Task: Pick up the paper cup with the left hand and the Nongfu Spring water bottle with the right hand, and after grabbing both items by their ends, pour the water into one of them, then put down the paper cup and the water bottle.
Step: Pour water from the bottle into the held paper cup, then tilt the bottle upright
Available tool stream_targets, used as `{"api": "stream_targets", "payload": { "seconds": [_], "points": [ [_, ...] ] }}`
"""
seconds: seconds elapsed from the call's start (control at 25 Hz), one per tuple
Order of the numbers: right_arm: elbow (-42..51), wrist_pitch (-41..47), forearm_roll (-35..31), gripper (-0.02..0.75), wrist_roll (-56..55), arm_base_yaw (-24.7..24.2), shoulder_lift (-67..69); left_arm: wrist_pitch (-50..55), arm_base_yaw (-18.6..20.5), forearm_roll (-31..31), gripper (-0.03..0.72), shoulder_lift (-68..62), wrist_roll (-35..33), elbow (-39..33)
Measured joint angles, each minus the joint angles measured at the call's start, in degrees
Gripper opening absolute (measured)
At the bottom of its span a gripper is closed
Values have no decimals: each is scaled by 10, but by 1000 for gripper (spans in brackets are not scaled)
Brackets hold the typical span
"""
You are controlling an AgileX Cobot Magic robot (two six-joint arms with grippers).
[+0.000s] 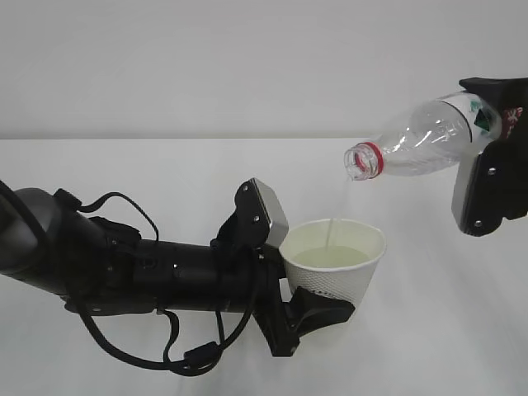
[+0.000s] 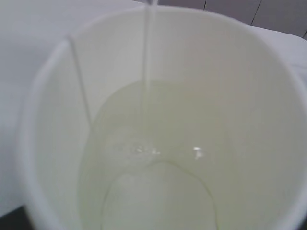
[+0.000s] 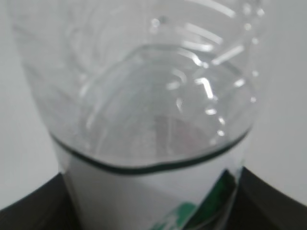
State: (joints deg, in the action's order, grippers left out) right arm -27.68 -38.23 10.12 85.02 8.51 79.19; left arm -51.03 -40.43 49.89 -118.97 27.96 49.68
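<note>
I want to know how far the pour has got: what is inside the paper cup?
A pool of water lies in the paper cup, fed by a thin stream. Its depth is roughly half the cup's.

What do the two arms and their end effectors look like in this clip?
Left arm: bulky, glossy black, looping black cables, a light grey plate at its black end effector. Right end effector: blocky matte black, with small screws on its side.
</note>
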Motion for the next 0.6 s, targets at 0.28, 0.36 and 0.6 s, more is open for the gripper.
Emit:
{"api": "stream_targets", "payload": {
  "seconds": [0.28,0.36,0.6],
  "points": [
    [0,-1,0,514,-56,0,0,1,0,-1,492,0,0,0],
    [0,-1,0,514,-79,0,0,1,0,-2,492,0,0,0],
    [0,-1,-1,514,-124,0,0,1,0,-2,492,0,0,0]
  ]
}}
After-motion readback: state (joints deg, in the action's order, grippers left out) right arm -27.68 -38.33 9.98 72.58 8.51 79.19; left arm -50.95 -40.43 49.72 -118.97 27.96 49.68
